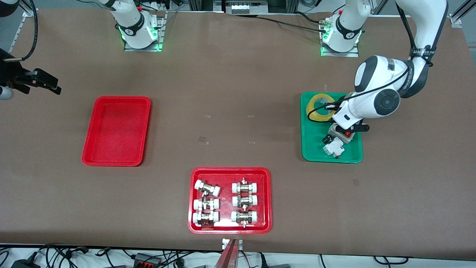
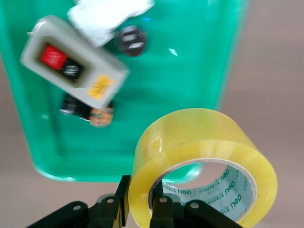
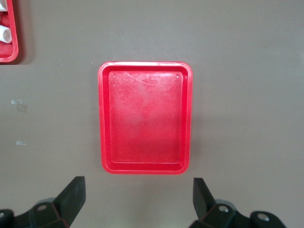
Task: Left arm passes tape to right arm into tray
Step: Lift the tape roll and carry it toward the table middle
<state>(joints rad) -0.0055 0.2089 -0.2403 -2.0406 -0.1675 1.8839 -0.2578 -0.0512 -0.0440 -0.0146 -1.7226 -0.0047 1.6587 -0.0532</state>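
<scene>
The left arm's black end effector [image 2: 140, 209] pinches the wall of the yellow see-through tape roll [image 2: 202, 168], over the green plastic tray [image 1: 314, 149]. The right arm's end effector [image 3: 137, 197] is spread wide, up high over the brown desk [image 1: 238, 93], the plain red tray [image 1: 117, 130] in the middle of its wrist view.

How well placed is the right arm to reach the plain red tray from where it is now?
Probably well: the right gripper hangs open above the table beside the plain red tray, with nothing between them. The tape sits in the left gripper over the green tray.
</scene>
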